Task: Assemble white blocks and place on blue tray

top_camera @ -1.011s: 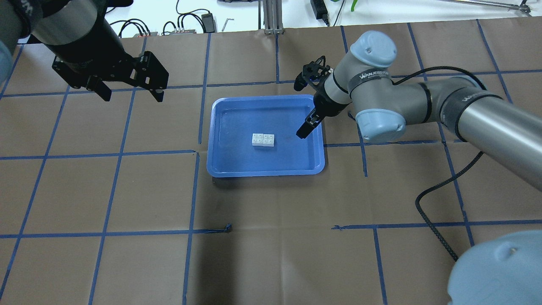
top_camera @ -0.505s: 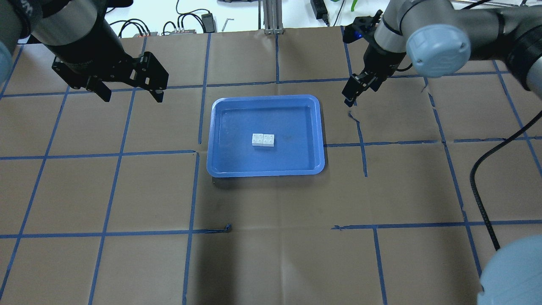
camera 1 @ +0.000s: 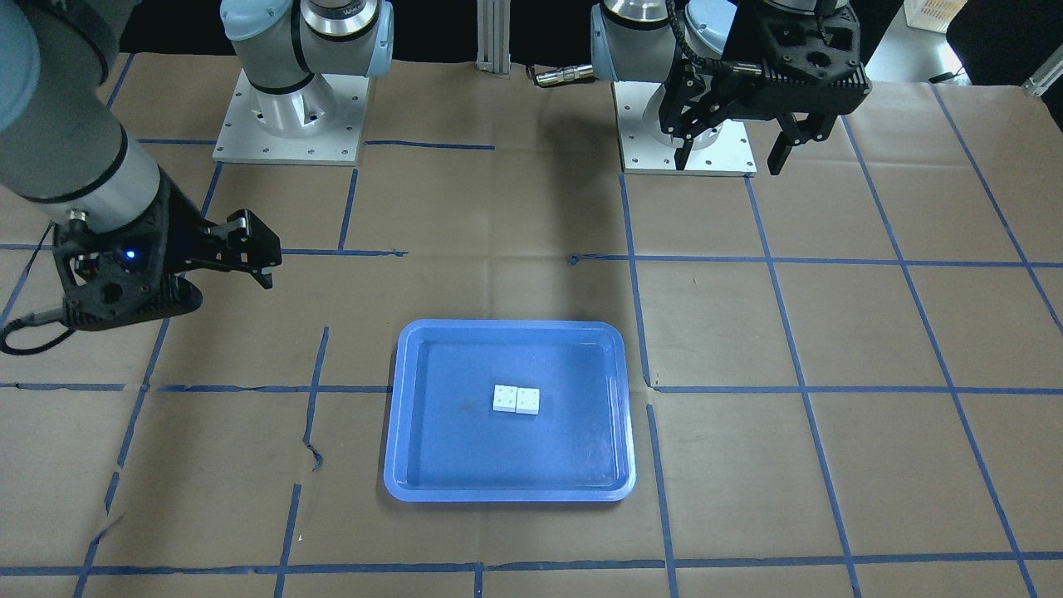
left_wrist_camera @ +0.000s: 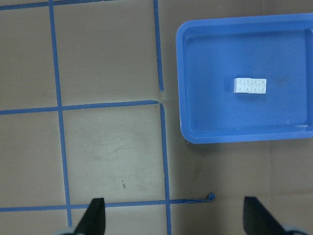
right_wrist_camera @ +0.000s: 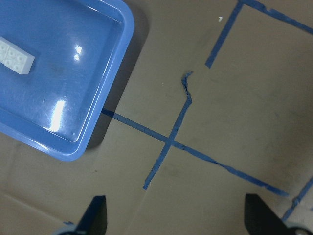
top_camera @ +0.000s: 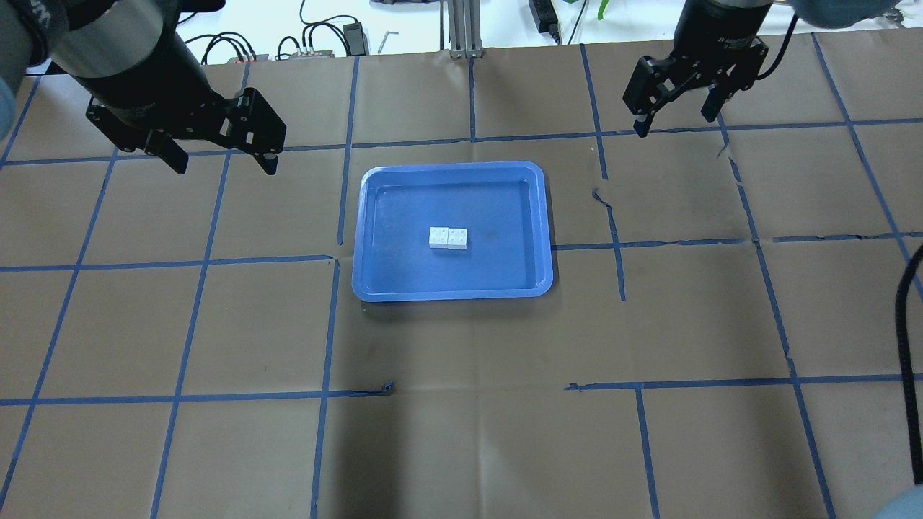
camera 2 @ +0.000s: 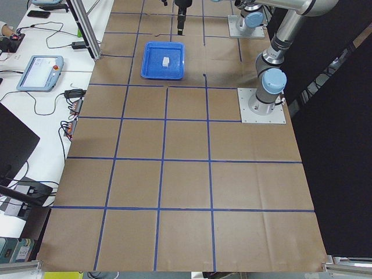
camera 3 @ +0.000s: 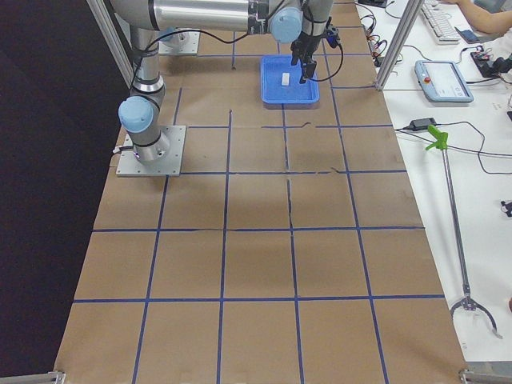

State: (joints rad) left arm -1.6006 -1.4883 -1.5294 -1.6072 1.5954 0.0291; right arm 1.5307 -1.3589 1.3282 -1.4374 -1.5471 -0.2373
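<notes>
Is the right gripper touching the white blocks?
Apart. The overhead view shows the right gripper well outside the blue tray where the white blocks lie.

A bench (top_camera: 461, 432) papered brown and gridded with blue tape (top_camera: 267, 258) carries a blue tray (top_camera: 358, 238) near its middle; two metal arm bases (camera 1: 241, 149) sit along one edge.

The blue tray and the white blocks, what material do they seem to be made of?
The blue tray: probably moulded plastic, glossy; bright reflections lie on its floor, and its corners are rounded. The white blocks: probably hard plastic, smooth, with moulded round studs; whether glossy or matt is too small to tell.
</notes>
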